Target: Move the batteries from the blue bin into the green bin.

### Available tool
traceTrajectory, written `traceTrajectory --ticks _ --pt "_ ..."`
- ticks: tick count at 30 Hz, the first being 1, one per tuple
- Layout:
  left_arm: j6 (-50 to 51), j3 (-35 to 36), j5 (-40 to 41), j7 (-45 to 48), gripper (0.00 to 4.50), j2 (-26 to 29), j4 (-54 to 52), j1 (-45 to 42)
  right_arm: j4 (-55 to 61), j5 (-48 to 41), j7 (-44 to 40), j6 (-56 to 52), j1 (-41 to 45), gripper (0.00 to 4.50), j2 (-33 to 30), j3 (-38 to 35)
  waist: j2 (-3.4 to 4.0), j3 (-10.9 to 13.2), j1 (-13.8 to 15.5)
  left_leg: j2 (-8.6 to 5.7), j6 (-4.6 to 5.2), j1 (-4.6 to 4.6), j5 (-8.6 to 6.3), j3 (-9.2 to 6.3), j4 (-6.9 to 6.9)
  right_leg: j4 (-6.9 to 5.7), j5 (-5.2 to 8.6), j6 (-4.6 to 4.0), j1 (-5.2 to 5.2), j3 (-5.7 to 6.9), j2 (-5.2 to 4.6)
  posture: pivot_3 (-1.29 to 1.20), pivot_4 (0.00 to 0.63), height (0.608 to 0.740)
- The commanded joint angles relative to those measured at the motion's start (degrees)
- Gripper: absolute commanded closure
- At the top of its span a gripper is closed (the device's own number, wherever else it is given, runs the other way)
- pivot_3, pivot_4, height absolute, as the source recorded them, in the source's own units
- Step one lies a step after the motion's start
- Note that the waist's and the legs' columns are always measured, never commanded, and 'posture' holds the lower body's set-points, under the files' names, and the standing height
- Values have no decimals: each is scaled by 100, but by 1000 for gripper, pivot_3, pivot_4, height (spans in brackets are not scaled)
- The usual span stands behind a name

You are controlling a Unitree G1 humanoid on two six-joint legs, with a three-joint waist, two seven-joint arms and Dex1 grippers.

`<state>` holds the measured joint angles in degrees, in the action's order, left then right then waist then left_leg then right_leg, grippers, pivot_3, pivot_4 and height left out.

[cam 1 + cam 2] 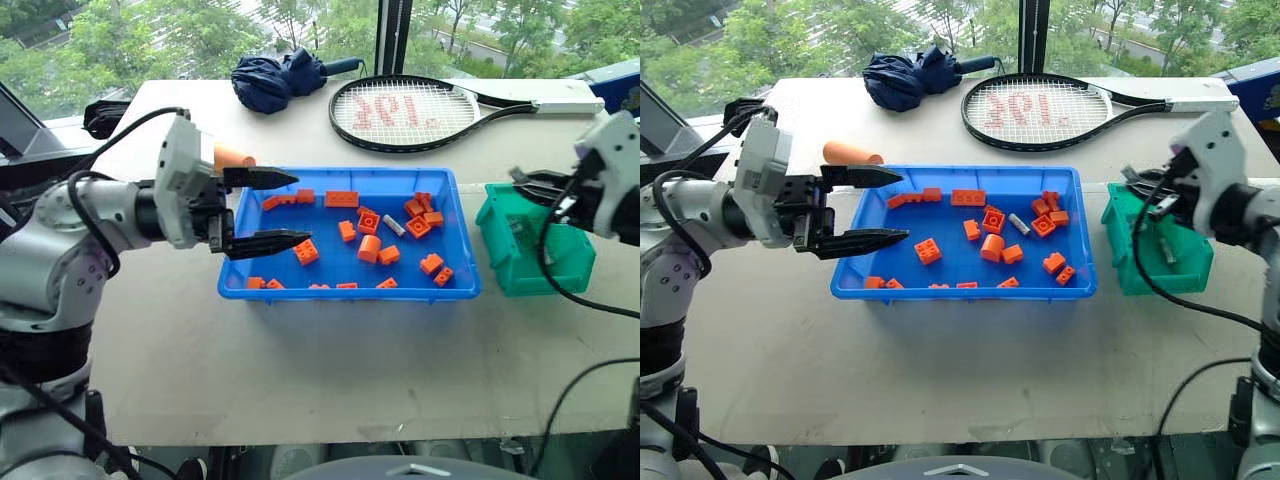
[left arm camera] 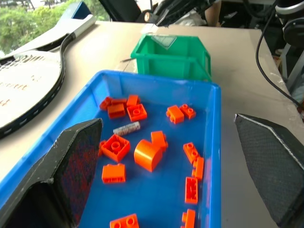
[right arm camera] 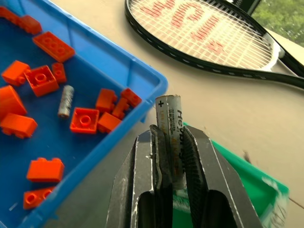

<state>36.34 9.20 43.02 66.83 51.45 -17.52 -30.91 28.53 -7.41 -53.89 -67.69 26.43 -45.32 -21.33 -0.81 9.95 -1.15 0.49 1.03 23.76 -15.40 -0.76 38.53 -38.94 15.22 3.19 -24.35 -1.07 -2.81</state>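
Observation:
The blue bin (image 1: 350, 292) sits mid-table with several orange toy bricks (image 1: 369, 247) in it and one silver-grey battery (image 1: 394, 226) lying flat toward its right side, also seen as battery (image 2: 126, 128). My left gripper (image 1: 300, 210) hovers open over the bin's left end, pointing right, nothing between its fingers (image 2: 71, 166). My right gripper (image 3: 170, 135) is shut on a second battery (image 3: 170, 124), held lengthwise along the fingers. It hangs over the rear left rim of the green bin (image 1: 530, 255), which stands just right of the blue bin.
A tennis racket (image 1: 420, 112) and a folded navy umbrella (image 1: 275, 80) lie at the back of the table. A big orange cylinder (image 1: 852, 153) rests behind the blue bin's left corner. Bare tabletop (image 1: 330, 370) stretches in front of the bins.

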Motion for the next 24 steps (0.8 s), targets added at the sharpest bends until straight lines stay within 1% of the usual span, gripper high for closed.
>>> traceTrajectory --ticks 1,7,9,10,11,12,13,14,16,18,20,22,24 --pt "27 -142 63 -93 0 -153 -37 -283 -65 -134 288 130 -290 4479 -175 -319 0 0 1 0 0 -3 0 6 0 -1 0 0 1 -7 0 0 150 740" --pt "174 -406 116 -325 0 -523 -236 -448 -325 -445 548 283 -659 4479 -196 -360 0 0 19 0 0 -1 0 7 8 -1 0 1 2 -8 0 0 150 740" --pt "200 -442 111 -345 0 -554 -275 -456 -414 -497 593 389 -742 3581 -289 -338 0 0 25 1 0 -1 0 7 9 -1 0 1 3 -9 0 0 150 740" --pt "226 -468 123 -380 0 -595 -294 -489 -457 -526 611 408 -774 3296 -330 -338 0 0 30 0 0 -1 1 7 10 0 0 1 3 -9 0 0 150 740" --pt "251 -485 144 -417 0 -635 -325 -510 -467 -556 636 417 -816 2844 -366 -331 0 0 35 1 0 -1 0 7 11 0 0 1 3 -9 0 0 150 740" --pt "285 -511 174 -449 0 -674 -377 -535 -476 -556 684 498 -842 2531 -402 -318 0 0 38 1 -1 -1 1 8 11 0 0 1 3 -9 0 0 150 740" --pt "312 -520 192 -476 0 -699 -414 -551 -475 -570 752 552 -819 1986 -404 -317 0 0 39 0 -1 -1 1 7 12 0 0 1 4 -9 0 0 150 740" --pt "331 -516 196 -491 0 -709 -430 -558 -465 -608 801 576 -773 1614 -402 -309 0 0 39 0 -1 -1 1 6 14 0 0 1 6 -8 0 0 150 740" --pt "336 -488 135 -479 0 -652 -400 -547 -342 -890 782 463 -513 671 -342 -196 0 0 27 1 -1 -2 1 6 17 0 0 1 8 -8 0 0 150 740" --pt "253 -464 4 -410 0 -522 -323 -495 -192 -1254 944 247 -36 671 37 -60 1 0 -15 4 -1 -6 1 9 18 -3 0 1 8 -13 3 0 150 740" --pt "189 -451 -150 -352 0 -359 -223 -413 -84 -1526 1172 68 394 671 532 235 1 -1 -69 11 -2 -9 1 6 19 -5 -1 0 11 -12 13 0 150 740" --pt "85 -468 -361 -288 0 -195 -96 -333 -103 -1599 1353 69 646 671 916 713 0 -2 -96 12 -2 -9 1 -4 19 -5 0 0 13 -6 15 0 150 740" --pt "-18 -463 -559 -217 0 -18 38 -253 -284 -1460 1521 236 843 671 1180 1364 1 -2 -99 12 -8 -6 4 -9 18 -1 0 -1 13 -1 16 0 150 740"
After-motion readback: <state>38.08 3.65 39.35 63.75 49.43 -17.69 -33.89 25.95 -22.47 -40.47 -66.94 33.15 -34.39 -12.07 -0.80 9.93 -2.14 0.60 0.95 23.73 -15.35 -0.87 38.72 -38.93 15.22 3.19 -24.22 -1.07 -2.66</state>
